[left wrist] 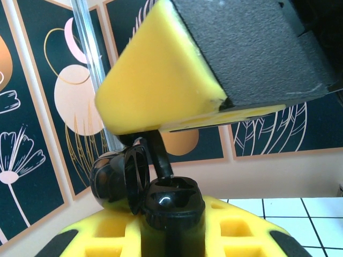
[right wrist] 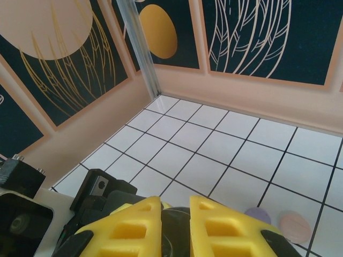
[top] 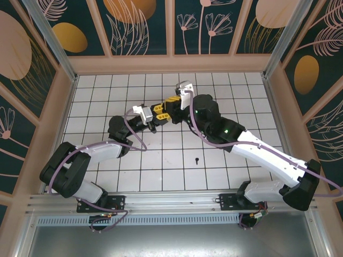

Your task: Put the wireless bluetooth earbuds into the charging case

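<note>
Earbud and case meet in the left wrist view: a black earbud [left wrist: 159, 155] hangs slanted, its upper end pinched under the yellow finger pads of the right gripper [right wrist: 174, 208] and its lower end touching the open well of the black charging case [left wrist: 172, 206]. The hinged lid [left wrist: 115, 179] of that case stands swung open to the left. The case itself sits upright between the two yellow fingers of the left gripper [left wrist: 172, 235], which are clamped against its sides. In the right wrist view the right gripper's fingers stand close together with only a narrow gap, something dark held between them. From above, both grippers come together over the middle of the tiled floor [top: 161, 171], raised off the tiles, the left arm reaching in from the left and the right arm from the right. A second black earbud [top: 197, 160] lies loose on a tile nearer the arm bases, well apart from both grippers. Past the right gripper's fingers, a lilac disc [right wrist: 258, 216] and a pink disc [right wrist: 295, 225] lie flat on the tiles, just beside each other. Dark wall panels [top: 139, 27] with leaf and flower drawings ring the floor.
</note>
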Controlling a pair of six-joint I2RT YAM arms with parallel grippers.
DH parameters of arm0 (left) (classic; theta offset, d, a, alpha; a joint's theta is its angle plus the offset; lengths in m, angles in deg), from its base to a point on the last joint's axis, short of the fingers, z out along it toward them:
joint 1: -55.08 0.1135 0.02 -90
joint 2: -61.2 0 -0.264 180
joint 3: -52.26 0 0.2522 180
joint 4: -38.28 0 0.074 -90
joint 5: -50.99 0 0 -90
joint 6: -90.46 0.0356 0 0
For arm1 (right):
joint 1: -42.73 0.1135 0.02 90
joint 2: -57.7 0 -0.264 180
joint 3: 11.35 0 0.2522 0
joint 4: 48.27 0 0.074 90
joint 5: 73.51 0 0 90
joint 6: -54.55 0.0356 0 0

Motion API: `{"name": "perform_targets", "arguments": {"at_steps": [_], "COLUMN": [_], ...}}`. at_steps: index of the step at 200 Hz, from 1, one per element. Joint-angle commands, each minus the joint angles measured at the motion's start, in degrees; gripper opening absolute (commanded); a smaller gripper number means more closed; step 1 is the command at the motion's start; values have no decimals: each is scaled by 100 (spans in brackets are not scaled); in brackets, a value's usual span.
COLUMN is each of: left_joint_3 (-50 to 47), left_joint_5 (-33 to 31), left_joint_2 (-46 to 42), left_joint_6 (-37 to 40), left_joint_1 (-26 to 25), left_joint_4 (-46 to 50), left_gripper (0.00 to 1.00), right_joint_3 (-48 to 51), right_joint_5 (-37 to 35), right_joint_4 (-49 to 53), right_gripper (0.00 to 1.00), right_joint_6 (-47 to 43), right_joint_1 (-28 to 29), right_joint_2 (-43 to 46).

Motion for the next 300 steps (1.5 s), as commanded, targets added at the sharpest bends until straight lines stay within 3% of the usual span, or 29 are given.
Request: {"name": "perform_targets", "arguments": {"at_steps": [1, 107, 300], "left_joint_3": [303, 312, 435], "left_joint_5": [39, 204, 369], "left_joint_2": [-52, 137, 38], "left_joint_6": [-105, -61, -136], "left_joint_1": [-31, -31, -31], "left_joint_4": [-319, -37, 60], "left_gripper": [0, 0, 0], "right_joint_3": [146, -440, 220], "right_joint_5": [-132, -126, -59], "right_joint_4": [176, 43, -104], "right_gripper": [16, 15, 14], "right_joint_6": [83, 20, 247], "right_joint_1": [72, 72, 45], "right_joint_2": [133, 268, 362]}}
